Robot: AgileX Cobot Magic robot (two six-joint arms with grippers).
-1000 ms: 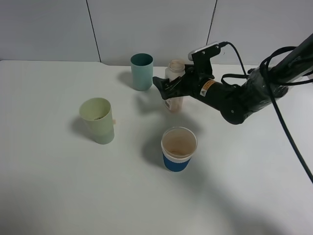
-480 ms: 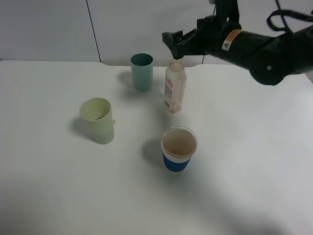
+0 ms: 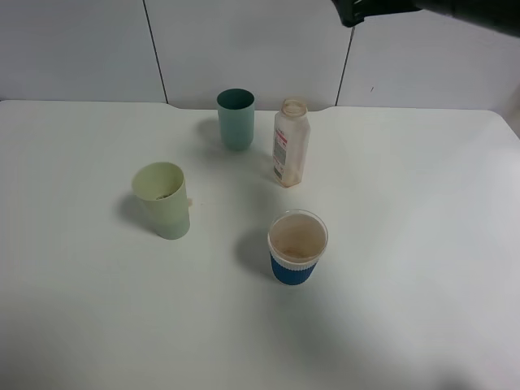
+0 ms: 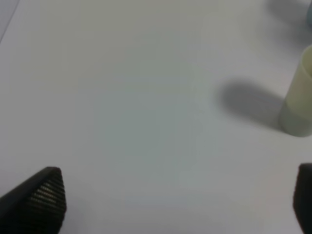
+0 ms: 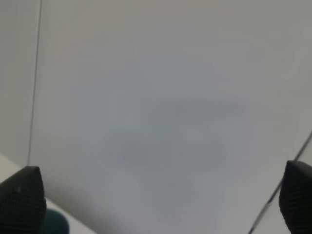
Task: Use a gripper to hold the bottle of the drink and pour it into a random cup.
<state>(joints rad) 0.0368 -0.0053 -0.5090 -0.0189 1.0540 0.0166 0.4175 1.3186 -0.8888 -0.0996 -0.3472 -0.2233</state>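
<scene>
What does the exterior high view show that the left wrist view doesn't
Only the exterior high view shows the bottle of the drink standing upright, the teal tumbler, the blue-sleeved clear cup and part of the right arm at the top edge. Only the left wrist view shows the left gripper, its dark fingers spread apart over bare table. Both show the pale yellow-green cup and the white table.

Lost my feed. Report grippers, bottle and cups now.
Right gripper open, empty, high above the table. Left gripper open, empty. Bottle upright, untouched, near teal cup. Yellow-green cup clear, nothing in the way.
</scene>
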